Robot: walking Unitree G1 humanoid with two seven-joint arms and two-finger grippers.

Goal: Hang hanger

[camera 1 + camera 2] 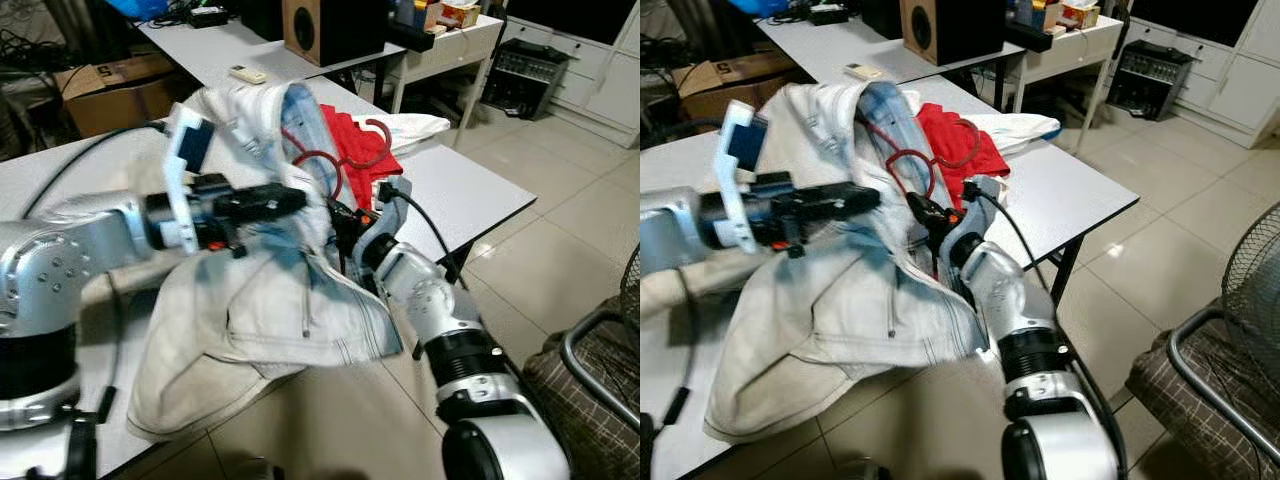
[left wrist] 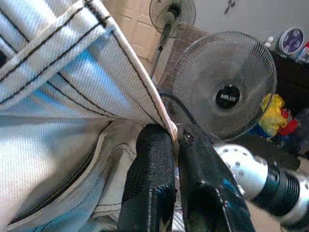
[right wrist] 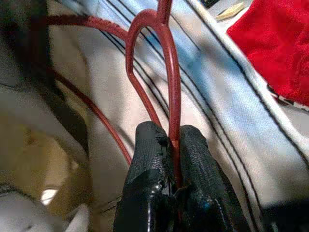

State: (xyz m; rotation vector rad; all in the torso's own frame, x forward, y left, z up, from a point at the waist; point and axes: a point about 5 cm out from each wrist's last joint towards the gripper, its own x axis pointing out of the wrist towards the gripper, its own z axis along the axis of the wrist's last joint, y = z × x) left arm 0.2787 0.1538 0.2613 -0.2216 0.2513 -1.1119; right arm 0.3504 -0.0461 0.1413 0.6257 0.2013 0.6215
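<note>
A pale denim jacket (image 1: pixel 250 310) lies bunched on the grey table (image 1: pixel 470 190), draped over its front edge. My left gripper (image 1: pixel 300 200) is shut on the jacket's seamed edge (image 2: pixel 164 121) and holds it lifted. A dark red wire hanger (image 1: pixel 318 165) sits inside the jacket's collar opening. My right gripper (image 1: pixel 345 215) is shut on the hanger's wire (image 3: pixel 171 106), with the fingertips (image 3: pixel 149 145) pinching it just below the loop. The hanger's hook shows in front of red cloth (image 1: pixel 355 145) behind.
A white garment (image 1: pixel 420 125) lies beyond the red cloth. A speaker (image 1: pixel 320 30) and a remote (image 1: pixel 247 74) stand on the back desk. A chair (image 1: pixel 590 370) is at my right on the tiled floor. A standing fan (image 2: pixel 227 87) is in the left wrist view.
</note>
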